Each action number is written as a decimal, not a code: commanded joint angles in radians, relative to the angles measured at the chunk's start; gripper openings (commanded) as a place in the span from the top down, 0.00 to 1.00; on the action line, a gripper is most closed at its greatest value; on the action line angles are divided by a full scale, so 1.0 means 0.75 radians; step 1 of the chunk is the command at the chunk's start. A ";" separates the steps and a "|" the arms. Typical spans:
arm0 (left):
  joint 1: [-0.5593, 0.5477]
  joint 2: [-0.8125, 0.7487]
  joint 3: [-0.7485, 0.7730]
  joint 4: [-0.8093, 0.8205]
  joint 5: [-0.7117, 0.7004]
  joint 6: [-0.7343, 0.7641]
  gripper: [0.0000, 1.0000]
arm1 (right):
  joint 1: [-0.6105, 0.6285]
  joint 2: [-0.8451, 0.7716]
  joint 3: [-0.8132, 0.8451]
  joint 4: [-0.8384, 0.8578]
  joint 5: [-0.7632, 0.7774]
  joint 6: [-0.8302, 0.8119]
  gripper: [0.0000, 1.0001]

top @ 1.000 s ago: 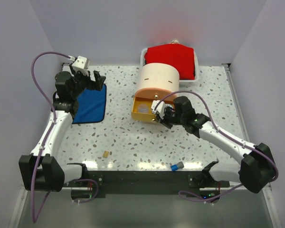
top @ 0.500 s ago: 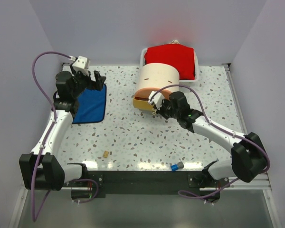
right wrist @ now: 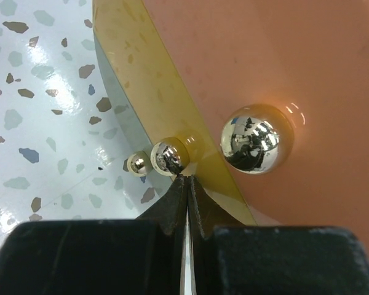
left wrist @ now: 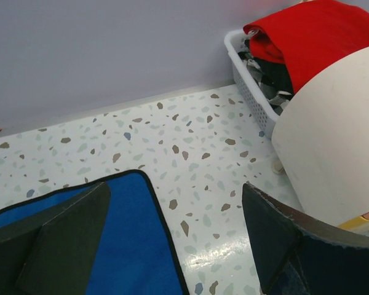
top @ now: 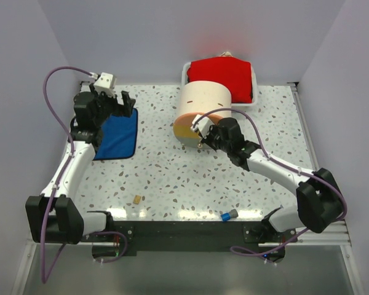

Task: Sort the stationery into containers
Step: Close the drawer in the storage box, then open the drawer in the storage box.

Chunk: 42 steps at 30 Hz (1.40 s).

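The right fingers are pressed together with nothing between them, their tips against the yellow drawer right below its small gold knob. The left fingers are spread wide and empty over the blue cloth.

Nearest the arms, a blue-grey cap and a tan eraser lie loose on the surface, well apart and unsorted. Further back the drawer sits almost flush in the cream unit. Just behind that is a white tray of red cloth.

The thin closed tips could slide off the slick drawer front or knob and leave it ajar. Pushing too hard may shove the light unit back against the tray. The cap looks likely to roll if nudged.
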 commanded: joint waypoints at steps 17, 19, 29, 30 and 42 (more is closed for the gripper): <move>-0.887 0.204 0.217 -0.428 -0.837 -0.386 0.07 | -0.161 -0.733 0.221 -0.636 0.539 0.518 0.04; -0.887 0.251 0.270 -0.446 -0.813 -0.421 0.10 | -0.241 -0.752 0.209 -0.634 0.622 0.575 0.04; -0.993 0.452 0.501 -0.491 -0.811 -0.315 0.23 | -0.251 -0.910 0.025 -0.512 0.900 0.653 0.05; -1.019 0.462 0.511 -0.493 -0.811 -0.317 0.26 | -0.249 -0.918 0.011 -0.510 0.902 0.653 0.05; -1.071 0.393 0.436 -0.628 -0.802 -0.448 0.35 | -0.249 -0.852 0.074 -0.642 0.923 0.696 0.05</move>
